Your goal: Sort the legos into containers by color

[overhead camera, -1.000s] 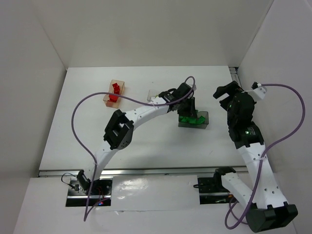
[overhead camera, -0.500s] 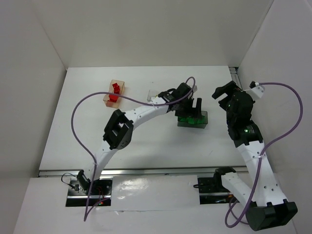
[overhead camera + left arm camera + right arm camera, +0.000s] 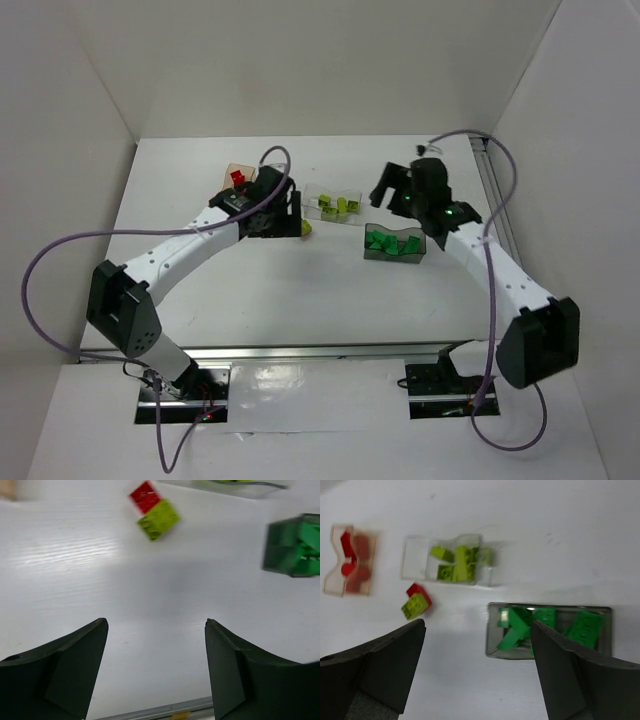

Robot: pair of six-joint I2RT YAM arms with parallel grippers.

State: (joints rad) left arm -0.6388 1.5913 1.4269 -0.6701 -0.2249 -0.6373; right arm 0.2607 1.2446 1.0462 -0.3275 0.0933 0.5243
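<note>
Last step, we reckon: 1 red brick (image 3: 145,496) stuck to 1 yellow-green brick (image 3: 159,519) lies on the table (image 3: 150,580) near the clear tub (image 3: 413,560). Our left gripper (image 3: 155,625) & right gripper (image 3: 477,625) both spread, empty. Next: grasp the pair w/ right, split it.

The top view is bright and even, with white light that seems to come from above. The worktop (image 3: 300,290) looks almost washed out, and the arms (image 3: 190,245) throw only pale, soft shadows on it. In front of the near edge a glossy strip (image 3: 300,383) gives a white glare. Both wrist views are blurred. In the left wrist view the legos (image 3: 155,511) and the dark grey container (image 3: 292,545) have smeared outlines, and a streaky sheen lies on the worktop at the left. In the right wrist view the orange container (image 3: 350,562) is the most smeared. The left tool (image 3: 156,625) and the right tool (image 3: 477,625) appear as dark shapes with little detail.
</note>
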